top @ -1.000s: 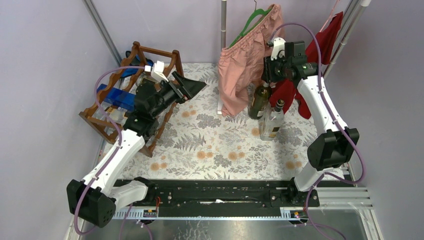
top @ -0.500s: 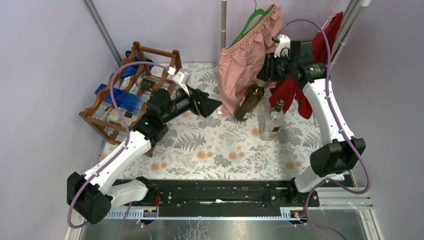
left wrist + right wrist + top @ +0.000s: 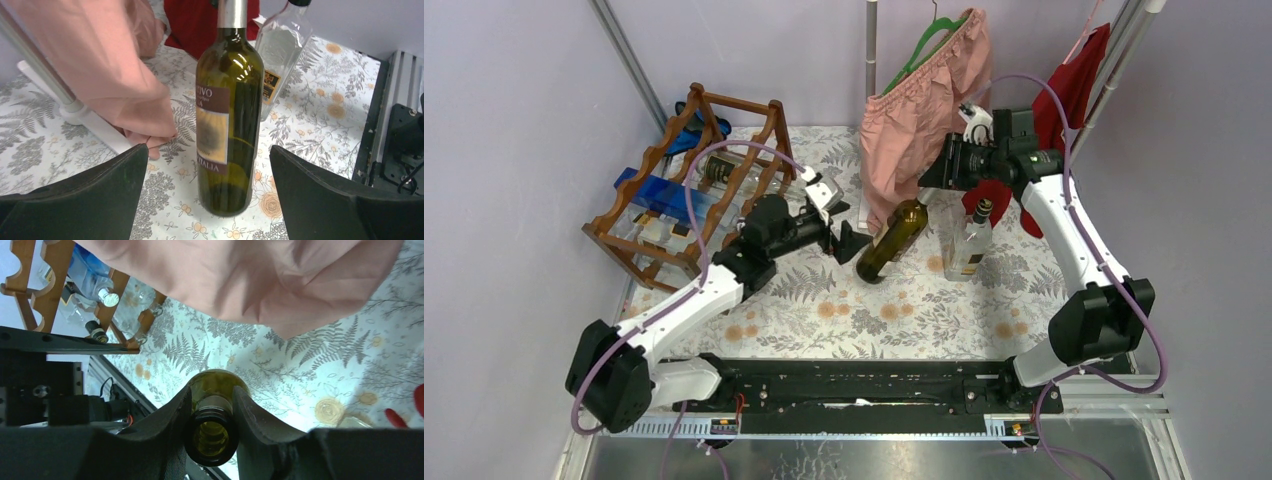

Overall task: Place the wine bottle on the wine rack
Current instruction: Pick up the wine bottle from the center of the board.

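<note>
At the far left stands the wine rack [image 3: 686, 190], a blue bottle [image 3: 659, 195] already lying across its rails. A second ago the left arm was up against that rack; it has since swung out over the middle of the table [image 3: 844, 310]. The left gripper [image 3: 852, 245] has spread its jaws fully apart and holds nothing.

Its wrist view shows the green wine bottle [image 3: 230, 125] framed squarely between the two fingers [image 3: 75, 200], close in front of them but not yet touched. The bottle has also shifted. It stood upright near the pink garment [image 3: 924, 90] a second ago, and it now leans steeply, base toward the left gripper and neck up to the right. The base is clear of the table.

The right gripper [image 3: 210, 412] stays clamped around the bottle's neck just below the mouth. A clear bottle [image 3: 969, 240] stands just beside it, untouched.

This looks like a handover taking shape. The right arm offers the bottle's body to the arm nearer the rack, so the bottle remains well apart from the rack and placing it is not yet begun.
</note>
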Motion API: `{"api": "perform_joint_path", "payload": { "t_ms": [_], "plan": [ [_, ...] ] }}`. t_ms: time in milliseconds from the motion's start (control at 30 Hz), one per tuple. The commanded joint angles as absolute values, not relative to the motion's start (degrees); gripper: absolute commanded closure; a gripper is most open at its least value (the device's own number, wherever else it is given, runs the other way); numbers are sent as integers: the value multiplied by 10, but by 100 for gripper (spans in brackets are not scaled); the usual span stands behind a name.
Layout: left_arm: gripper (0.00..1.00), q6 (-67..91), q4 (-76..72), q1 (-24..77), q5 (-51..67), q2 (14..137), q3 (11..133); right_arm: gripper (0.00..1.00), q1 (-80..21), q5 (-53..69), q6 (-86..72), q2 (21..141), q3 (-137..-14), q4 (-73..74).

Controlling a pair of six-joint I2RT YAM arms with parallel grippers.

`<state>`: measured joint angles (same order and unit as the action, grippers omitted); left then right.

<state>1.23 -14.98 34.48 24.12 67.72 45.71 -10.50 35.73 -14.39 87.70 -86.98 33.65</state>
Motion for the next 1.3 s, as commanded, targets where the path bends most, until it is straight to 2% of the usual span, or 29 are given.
{"api": "perform_joint_path", "payload": {
  "t_ms": [0,400,800,867,900,933,967,1000,1100,1167,1233,1267],
  "plan": [
    [1,-24,-207,360,286,716,466,100,-123,431,-215,849,-873,251],
    [1,-29,-222,380,272,792,475,100,-144,466,-262,854,-843,212],
    [3,-91,-209,397,161,839,480,100,-149,493,-287,856,-830,191],
    [12,-106,-190,397,168,836,487,100,-149,500,-288,856,-826,188],
    [21,-118,-176,397,180,834,493,100,-149,505,-288,856,-824,186],
    [38,-128,-155,396,190,832,502,100,-149,512,-284,856,-823,186],
    [64,-136,-130,396,196,830,513,100,-148,520,-280,856,-821,185],
    [76,-142,-107,396,199,828,522,100,-149,527,-276,855,-819,183],
    [93,-184,-48,393,226,808,535,96,-149,564,-256,856,-817,182],
    [98,-204,-8,384,257,793,544,85,-149,589,-240,857,-817,182],
    [100,-224,38,368,302,779,556,67,-149,622,-217,861,-824,191],
    [100,-235,65,358,325,773,564,50,-149,635,-204,862,-827,196]
  ]
}}
